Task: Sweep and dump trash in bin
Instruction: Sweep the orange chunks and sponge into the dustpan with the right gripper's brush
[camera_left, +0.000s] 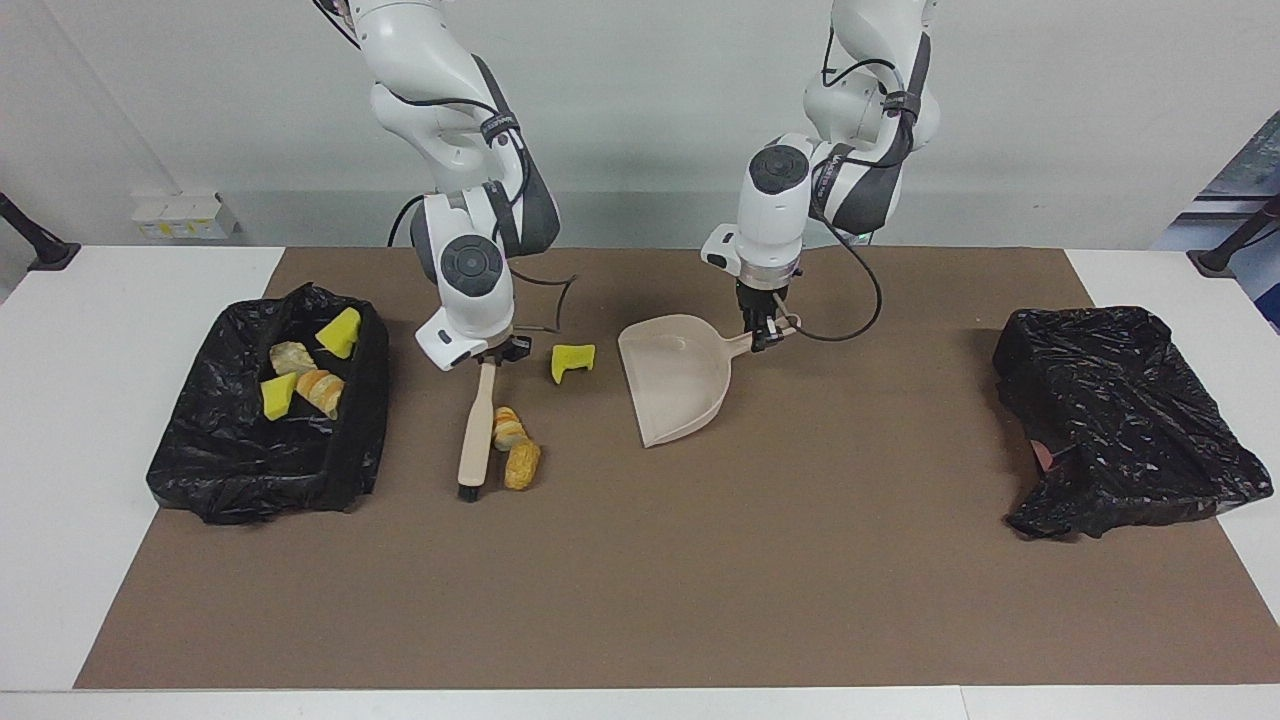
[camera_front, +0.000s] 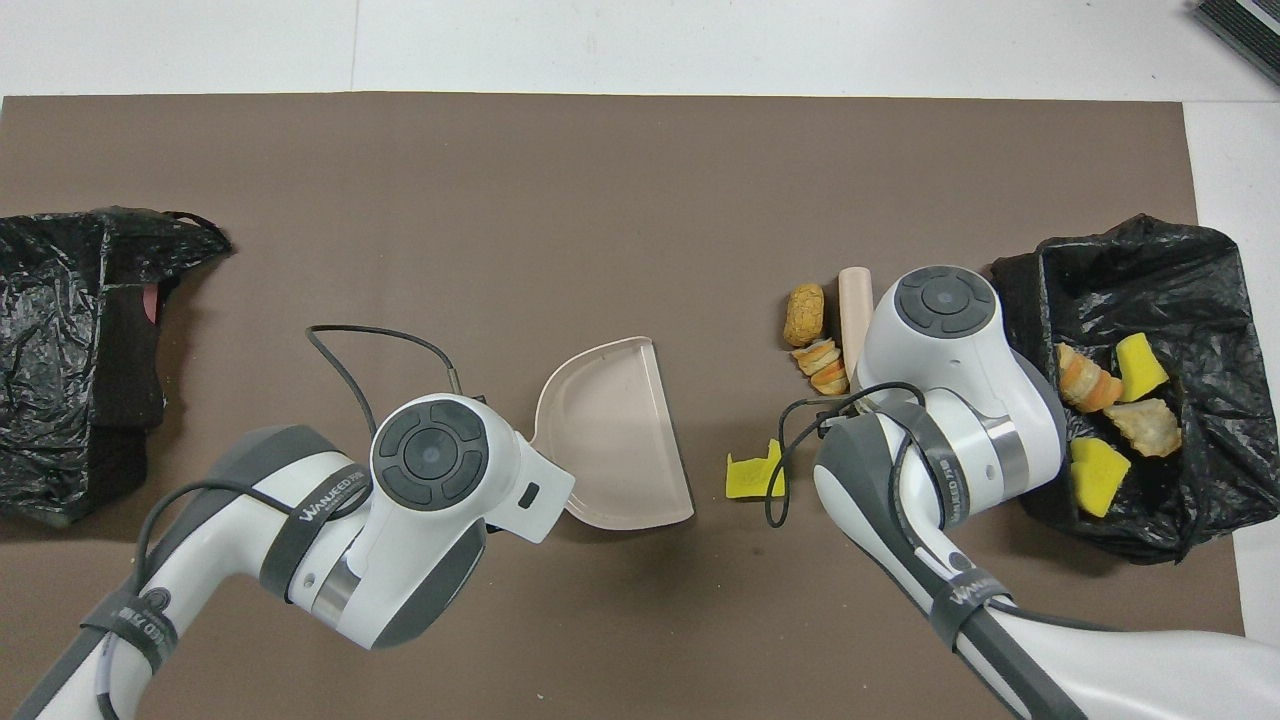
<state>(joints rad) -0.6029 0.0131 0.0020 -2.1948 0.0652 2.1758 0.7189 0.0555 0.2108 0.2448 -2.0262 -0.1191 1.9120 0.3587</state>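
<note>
My right gripper (camera_left: 487, 358) is shut on the top of the beige brush (camera_left: 476, 430), whose black bristles rest on the brown mat. Two orange-brown bread pieces (camera_left: 515, 448) lie right beside the brush, and a yellow sponge chunk (camera_left: 572, 361) lies nearer to the robots. My left gripper (camera_left: 766, 335) is shut on the handle of the beige dustpan (camera_left: 675, 375), which rests on the mat with its open mouth toward the trash. The black-lined bin (camera_left: 250, 480) at the right arm's end holds several pieces (camera_left: 305, 375). In the overhead view both grippers are hidden under the wrists.
A second black-bagged bin (camera_left: 1120, 400) sits at the left arm's end of the table; it also shows in the overhead view (camera_front: 60, 330). The brown mat (camera_left: 700, 580) covers the table's middle, with white table at both ends.
</note>
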